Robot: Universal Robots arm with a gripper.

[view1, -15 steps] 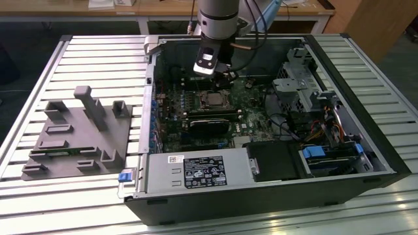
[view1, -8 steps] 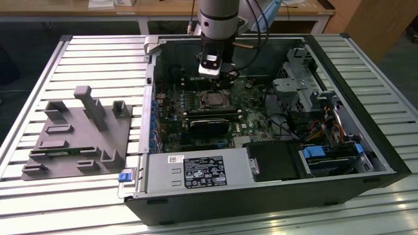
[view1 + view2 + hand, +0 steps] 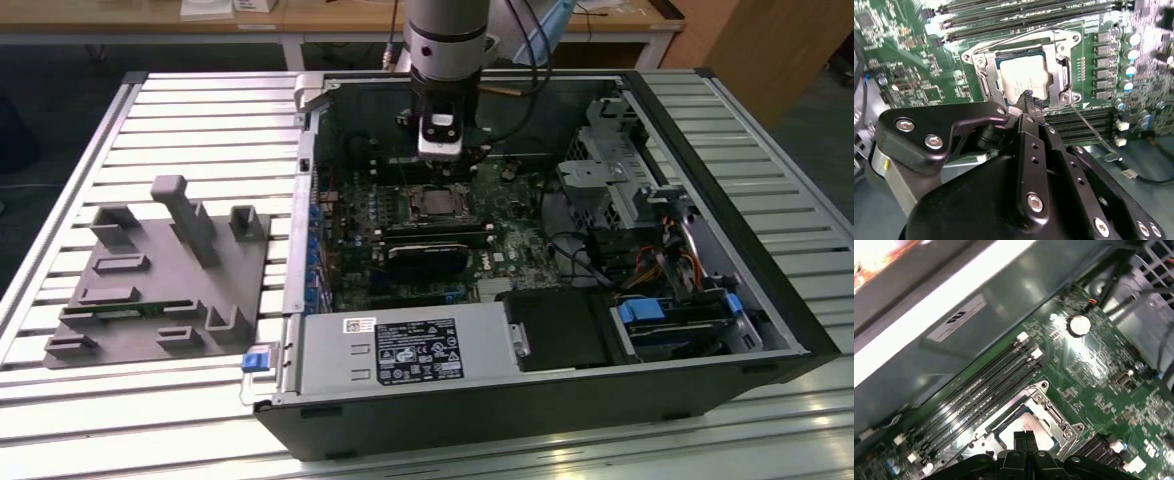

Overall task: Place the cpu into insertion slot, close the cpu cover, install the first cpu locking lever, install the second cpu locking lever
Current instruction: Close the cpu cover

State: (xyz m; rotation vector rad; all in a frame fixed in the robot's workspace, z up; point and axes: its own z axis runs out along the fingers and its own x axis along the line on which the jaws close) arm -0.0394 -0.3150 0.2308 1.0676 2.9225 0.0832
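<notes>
The cpu (image 3: 1021,77) lies flat in the insertion slot (image 3: 988,80) on the green motherboard, its silver-grey top showing through the window of the cpu cover (image 3: 1060,75). The cover lies down over the chip. One thin wire locking lever (image 3: 1094,132) sticks out at an angle from the socket's corner, free of its catch. A second wire lever (image 3: 1019,35) runs along the far side of the socket. My gripper (image 3: 1028,97) hangs just above the socket's near edge, shut, with nothing between its fingers. The exterior view shows the gripper (image 3: 447,172) over the cpu (image 3: 434,203).
Long black memory slots (image 3: 1004,20) flank the socket, with a row of capacitors (image 3: 1126,55) beside it. The open case holds a power supply (image 3: 400,350), a drive cage (image 3: 614,170) and loose cables. A grey fixture (image 3: 160,280) sits on the table at the exterior view's left.
</notes>
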